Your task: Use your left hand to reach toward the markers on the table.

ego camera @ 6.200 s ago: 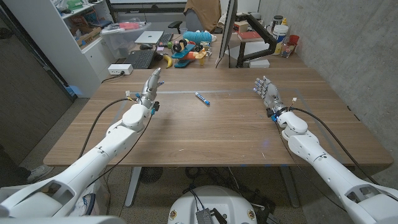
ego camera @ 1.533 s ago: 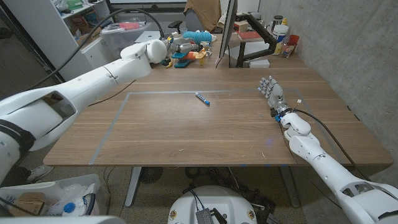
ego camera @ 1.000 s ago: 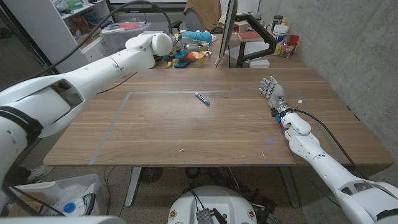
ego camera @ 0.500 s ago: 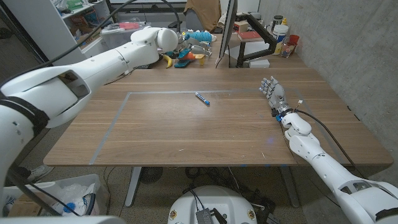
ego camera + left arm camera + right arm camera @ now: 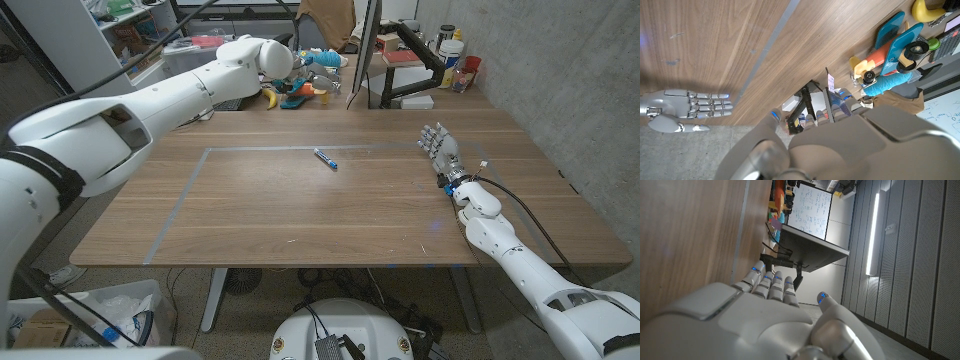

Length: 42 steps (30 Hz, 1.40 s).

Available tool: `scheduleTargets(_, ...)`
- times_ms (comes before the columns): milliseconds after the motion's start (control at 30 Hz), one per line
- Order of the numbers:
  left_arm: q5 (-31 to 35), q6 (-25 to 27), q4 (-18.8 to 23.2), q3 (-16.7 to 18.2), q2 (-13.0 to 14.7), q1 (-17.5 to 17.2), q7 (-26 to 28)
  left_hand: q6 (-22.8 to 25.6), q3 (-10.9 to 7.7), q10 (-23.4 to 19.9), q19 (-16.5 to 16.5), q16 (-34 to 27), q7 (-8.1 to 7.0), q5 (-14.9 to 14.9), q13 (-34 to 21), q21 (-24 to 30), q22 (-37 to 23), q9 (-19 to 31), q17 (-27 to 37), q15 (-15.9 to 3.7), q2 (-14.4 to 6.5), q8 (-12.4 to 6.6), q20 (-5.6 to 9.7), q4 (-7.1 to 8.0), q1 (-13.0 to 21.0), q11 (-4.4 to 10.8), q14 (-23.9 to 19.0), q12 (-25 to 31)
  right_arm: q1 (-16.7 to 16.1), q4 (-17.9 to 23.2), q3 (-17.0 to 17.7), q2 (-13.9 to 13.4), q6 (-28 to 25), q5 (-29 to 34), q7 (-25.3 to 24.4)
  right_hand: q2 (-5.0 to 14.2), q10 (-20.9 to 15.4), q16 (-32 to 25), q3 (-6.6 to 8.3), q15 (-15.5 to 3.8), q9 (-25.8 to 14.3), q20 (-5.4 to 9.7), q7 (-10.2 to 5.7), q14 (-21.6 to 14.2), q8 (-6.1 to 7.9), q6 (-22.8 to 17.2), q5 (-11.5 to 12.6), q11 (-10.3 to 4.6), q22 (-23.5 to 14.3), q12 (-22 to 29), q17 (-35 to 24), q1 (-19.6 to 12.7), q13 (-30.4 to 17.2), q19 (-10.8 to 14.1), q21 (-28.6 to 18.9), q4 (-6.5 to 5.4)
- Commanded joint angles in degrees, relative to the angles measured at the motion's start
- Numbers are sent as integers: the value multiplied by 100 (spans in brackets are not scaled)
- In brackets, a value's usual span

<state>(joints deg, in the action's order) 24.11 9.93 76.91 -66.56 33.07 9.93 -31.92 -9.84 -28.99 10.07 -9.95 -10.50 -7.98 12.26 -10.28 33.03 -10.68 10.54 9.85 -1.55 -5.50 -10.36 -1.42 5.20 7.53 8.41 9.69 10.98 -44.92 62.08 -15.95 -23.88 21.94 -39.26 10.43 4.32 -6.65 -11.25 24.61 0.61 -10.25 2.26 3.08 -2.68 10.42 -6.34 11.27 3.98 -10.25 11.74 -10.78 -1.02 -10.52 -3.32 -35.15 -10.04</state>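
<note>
One blue marker (image 5: pixel 324 158) on table (image 5: pixel 300 215), left hand (image 5: pixel 296 62) apparently empty, grip unclear.

A wooden counter (image 5: pixel 330 215) stands against a grey concrete wall (image 5: pixel 560 70) on its right side. Behind it a cluttered desk (image 5: pixel 300 85) carries a keyboard (image 5: pixel 222 95) and colourful toys. A white shelf unit (image 5: pixel 110 50) stands at far left.

Left hand (image 5: pixel 308 62) lifted off the table, swung far back — over clutter
</note>
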Motion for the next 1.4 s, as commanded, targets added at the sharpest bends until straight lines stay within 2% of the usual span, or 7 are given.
scheduleTargets(33,53,-66,-28,-45,-75,51,-208,-998,-9,522,-1044,22,19,-34,-26,-21,-8,24,26,-336,17,20,60,-55,91,17,590,-19,-60,55,26,-28,-10,-24,11,508,-55,-19,-1,3,-25,570,7,-20,44,-64,47,2,-24,34,-8,-12,-14,26,32,-9)
scheduleTargets(400,128,17,53,-98,-105,65,-323,-1114,31,616,-1120,18,12,-57,-36,-72,-17,36,42,-324,81,-1,52,-63,108,10,661,-30,-85,90,29,-46,-3,-18,9,513,-49,-19,-2,0,-25,570,6,-21,41,-57,48,13,-24,32,-7,-13,-14,29,42,-9)
scheduleTargets(533,161,30,55,-129,-125,82,-358,-1163,46,616,-1062,-4,8,-62,-41,-60,-21,41,47,-308,107,-12,-9,-71,123,12,640,-15,-99,108,30,-53,1,-19,10,518,-56,-17,-2,0,-25,570,7,-18,42,-60,49,-2,-24,34,-7,-14,-14,29,47,-9)
scheduleTargets(767,151,34,8,-185,-165,120,-503,-1263,61,641,-1035,-16,-3,-65,-49,-62,-30,49,54,-296,129,-12,-4,-83,150,6,634,-8,-128,144,37,-68,-3,-22,-5,524,-59,-18,-1,-7,-25,571,5,-22,42,-59,50,0,-24,35,-7,-15,-14,31,54,-9)
scheduleTargets(1400,253,342,233,-275,-102,98,-718,-1394,113,733,-1098,-15,3,-62,-67,-119,-47,65,66,-309,198,-60,-17,-119,219,2,729,6,-228,284,60,-137,-32,-48,-15,528,-54,-17,-2,-10,-25,573,3,-23,42,-62,52,3,-25,33,-6,-16,-14,39,75,-10)
